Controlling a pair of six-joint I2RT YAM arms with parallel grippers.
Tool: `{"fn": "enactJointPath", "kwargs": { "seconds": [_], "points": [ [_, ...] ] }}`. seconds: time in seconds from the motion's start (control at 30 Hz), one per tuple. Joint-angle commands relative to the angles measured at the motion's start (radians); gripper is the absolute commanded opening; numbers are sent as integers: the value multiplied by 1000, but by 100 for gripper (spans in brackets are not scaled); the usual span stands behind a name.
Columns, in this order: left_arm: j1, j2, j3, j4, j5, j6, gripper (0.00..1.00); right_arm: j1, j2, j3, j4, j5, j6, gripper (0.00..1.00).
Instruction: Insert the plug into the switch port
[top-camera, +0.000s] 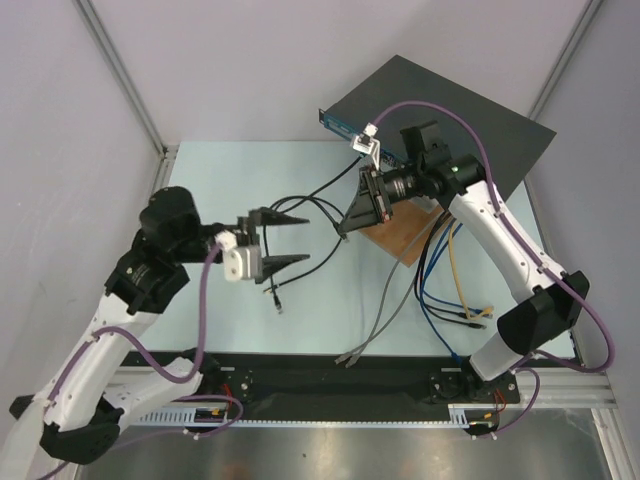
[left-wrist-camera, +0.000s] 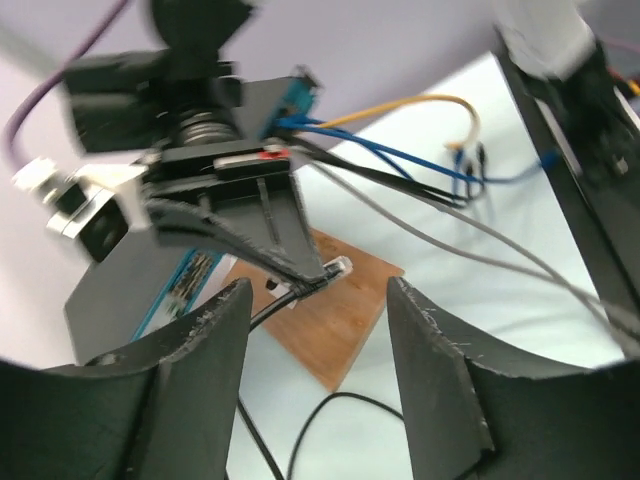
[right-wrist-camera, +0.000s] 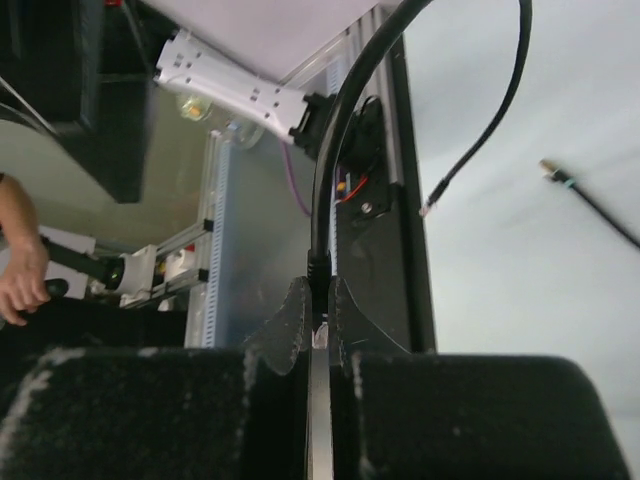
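The switch (top-camera: 450, 120) is a flat black box at the back right, with its blue front face (top-camera: 338, 125) turned to the left. It also shows in the left wrist view (left-wrist-camera: 185, 285). My right gripper (top-camera: 344, 231) hangs in front of the switch, above the table. It is shut on the clear plug (left-wrist-camera: 342, 267) of a black cable (top-camera: 305, 200). The right wrist view shows the plug (right-wrist-camera: 319, 335) pinched between the shut fingers (right-wrist-camera: 292, 320). My left gripper (top-camera: 306, 239) is open and empty, facing the right gripper from the left, with a gap between them.
A brown wooden board (top-camera: 405, 235) lies under the right arm, in front of the switch. Blue, yellow and grey cables (top-camera: 455, 290) trail across the table to the right. Loose black cable ends (top-camera: 277, 300) lie in the middle.
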Motion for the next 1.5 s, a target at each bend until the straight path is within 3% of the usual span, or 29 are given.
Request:
{"fn": "enactJointPath", "kwargs": {
  "seconds": [0.0, 0.37, 0.8, 1.1, 1.47],
  "points": [
    [-99, 15, 12, -170, -20, 450, 57, 15, -82, -54, -70, -72, -42, 0],
    [-228, 71, 13, -307, 34, 699, 51, 81, -226, -186, -213, -24, -121, 0],
    [-310, 150, 61, -290, 34, 720, 41, 114, -234, -191, -253, -4, -162, 0],
    [-327, 216, 121, -354, -14, 757, 40, 122, -208, -168, -271, -4, -173, 0],
    [-331, 262, 161, -459, -65, 854, 31, 121, -206, -168, -250, -1, -148, 0]
  ]
}}
